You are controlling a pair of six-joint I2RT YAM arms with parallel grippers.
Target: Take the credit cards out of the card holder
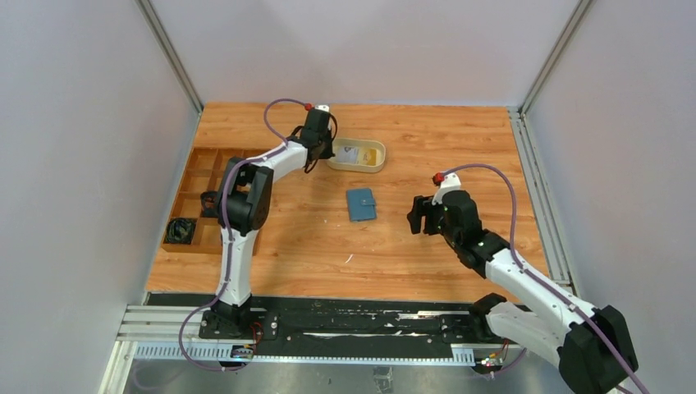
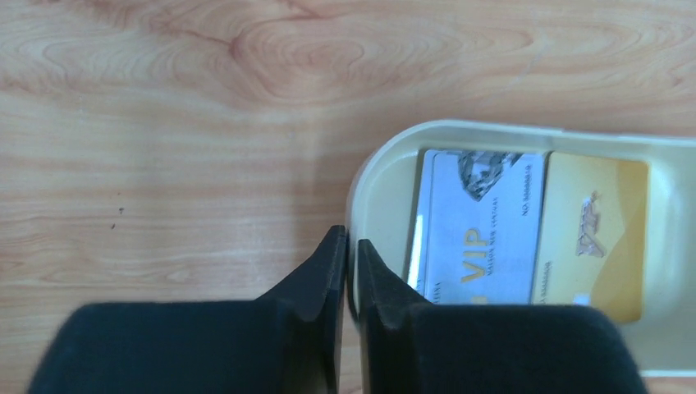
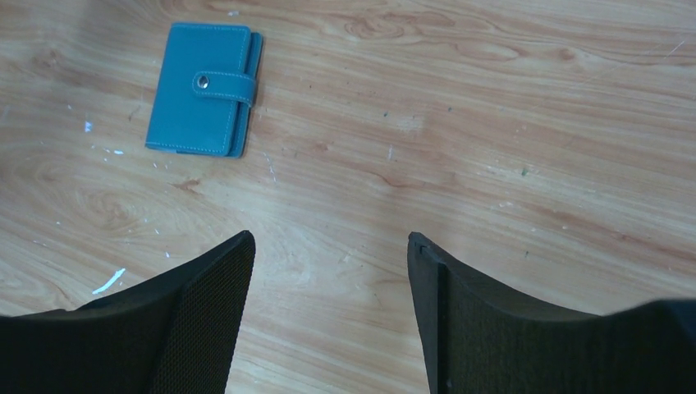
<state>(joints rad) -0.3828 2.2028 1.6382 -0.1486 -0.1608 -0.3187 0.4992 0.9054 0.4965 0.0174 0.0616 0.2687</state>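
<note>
- My left gripper (image 2: 349, 238) is nearly shut, its 2 fingers close together with the tray's rim between them. It sits over the rounded end of the oval beige tray (image 2: 369, 168), at the far side of the desk (image 1: 443, 263). I cannot tell whether it touches the rim.
- 2 credit cards (image 1: 350, 154) lie flat inside that tray, side by side and touching: a silvery-white VIP card (image 2: 480, 222) and a yellow card (image 2: 595, 230).
- The card holder (image 1: 361, 204) lies flat near the middle of the desk, on the near side of the tray and apart from it. It is folded shut with its snap tab fastened.
- My right gripper (image 3: 328, 238) stands wide open and holds nothing. It hangs over bare desk to the right of the card holder, well apart from it.
- A brown wooden compartment box (image 1: 205, 172) sits at the left edge of the desk, with a black bundle (image 1: 180, 231) in its nearest compartment.
</note>
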